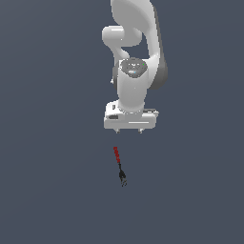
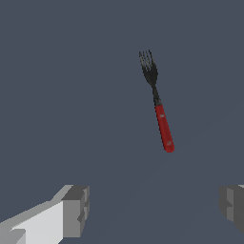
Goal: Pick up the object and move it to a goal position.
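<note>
The object is a small fork (image 1: 119, 166) with a red handle and a black pronged end, lying flat on the dark grey surface. In the exterior view it lies just below the white gripper (image 1: 129, 132), prongs pointing away from the arm. In the wrist view the fork (image 2: 159, 109) lies well ahead of the gripper (image 2: 155, 209). The two grey fingertips (image 2: 76, 209) stand far apart with nothing between them. The gripper is open, empty, and hovers above the surface, clear of the fork.
The white arm (image 1: 136, 57) rises behind the gripper in the exterior view. The surface (image 1: 47, 190) is a plain dark grey floor with no other objects or edges in view.
</note>
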